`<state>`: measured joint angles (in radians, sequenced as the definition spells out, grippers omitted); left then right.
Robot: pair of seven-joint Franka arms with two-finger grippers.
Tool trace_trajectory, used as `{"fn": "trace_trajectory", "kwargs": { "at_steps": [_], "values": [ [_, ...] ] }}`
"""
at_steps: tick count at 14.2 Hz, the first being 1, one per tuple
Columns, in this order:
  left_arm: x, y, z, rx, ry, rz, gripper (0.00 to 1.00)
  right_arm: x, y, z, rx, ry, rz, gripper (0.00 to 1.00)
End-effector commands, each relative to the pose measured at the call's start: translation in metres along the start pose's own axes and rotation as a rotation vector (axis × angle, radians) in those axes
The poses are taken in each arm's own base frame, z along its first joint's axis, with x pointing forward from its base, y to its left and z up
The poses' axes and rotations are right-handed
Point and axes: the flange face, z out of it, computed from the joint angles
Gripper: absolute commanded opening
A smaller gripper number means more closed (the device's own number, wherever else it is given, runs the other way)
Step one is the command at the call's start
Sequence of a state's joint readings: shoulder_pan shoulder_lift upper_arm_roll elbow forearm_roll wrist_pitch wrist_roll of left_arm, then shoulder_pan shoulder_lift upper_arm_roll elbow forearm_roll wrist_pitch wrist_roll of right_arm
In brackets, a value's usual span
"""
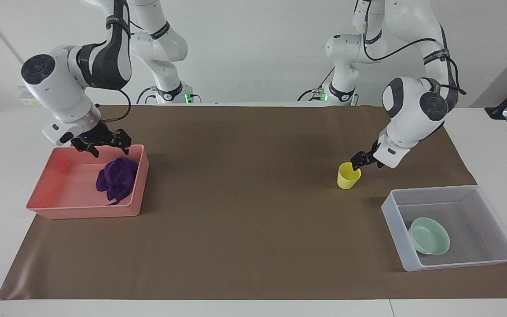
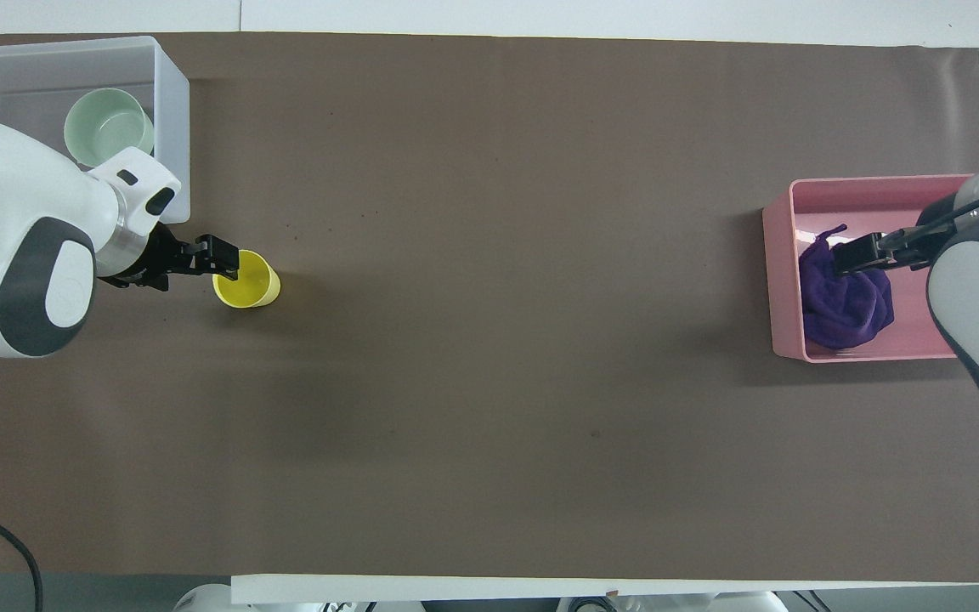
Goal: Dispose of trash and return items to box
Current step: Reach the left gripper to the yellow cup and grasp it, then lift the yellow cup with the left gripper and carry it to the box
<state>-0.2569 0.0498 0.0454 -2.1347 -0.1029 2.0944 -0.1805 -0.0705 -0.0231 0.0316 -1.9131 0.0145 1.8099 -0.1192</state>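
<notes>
1. Over the pink tray [image 1: 42, 200], at the right arm's end of the bench [image 1: 244, 207], my right claw [image 1: 102, 144] hangs with its fingers spread wide and holds nothing.
2. Under it the purple cloth [image 1: 116, 178] lies bunched on the tray floor, against the wall that faces the middle of the bench, clear of my fingers.
3. My left claw [image 1: 359, 161] is down at the yellow cup [image 1: 348, 176], at the part of its rim toward the left arm's end.
4. From the facing view the fingertips look to touch that rim; they are spread, not pinching the wall.
5. That cup stands upright on the brown mat [image 2: 540, 340], nearer to the robots than the translucent box [image 1: 392, 211] and just beside it.
6. Inside the box the mint-green bowl [image 1: 429, 236] sits on the floor, close to the wall that faces the cup's end, in the half farther from the robots.
7. Seen from overhead, the bowl [image 2: 108, 127] and the cup [image 2: 245, 279] are apart, with the box wall [image 2: 172, 136] between them.
</notes>
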Motion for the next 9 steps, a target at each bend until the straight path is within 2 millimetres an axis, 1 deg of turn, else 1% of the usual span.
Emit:
{"fn": "trace_trajectory", "kwargs": {
  "at_steps": [1, 2, 3, 4, 6, 8, 9],
  "values": [
    [-0.024, -0.007, 0.005, 0.002, 0.025, -0.012, 0.73, 0.007, -0.033, -0.016, 0.004, -0.002, -0.03, 0.99],
    [-0.027, -0.008, 0.007, 0.005, 0.01, -0.018, 0.19, 0.009, -0.048, -0.017, 0.022, 0.002, -0.048, 0.99],
    [-0.028, -0.009, 0.009, 0.004, 0.011, -0.017, 0.04, 0.01, -0.059, -0.023, 0.07, 0.004, -0.046, 0.99],
    [-0.027, -0.009, 0.008, 0.003, 0.016, -0.017, 0.0, 0.012, -0.064, -0.032, 0.088, -0.003, -0.049, 0.99],
    [-0.026, -0.009, 0.007, 0.002, 0.025, -0.017, 0.0, 0.016, -0.071, -0.056, 0.084, -0.027, -0.072, 0.99],
    [-0.024, -0.009, 0.007, -0.001, 0.041, -0.018, 0.0, 0.01, -0.069, -0.09, 0.044, -0.037, -0.085, 0.99],
    [-0.022, -0.008, 0.005, -0.004, 0.055, -0.021, 0.0, 0.008, -0.067, -0.102, 0.008, -0.035, -0.088, 0.99]
  ]
}}
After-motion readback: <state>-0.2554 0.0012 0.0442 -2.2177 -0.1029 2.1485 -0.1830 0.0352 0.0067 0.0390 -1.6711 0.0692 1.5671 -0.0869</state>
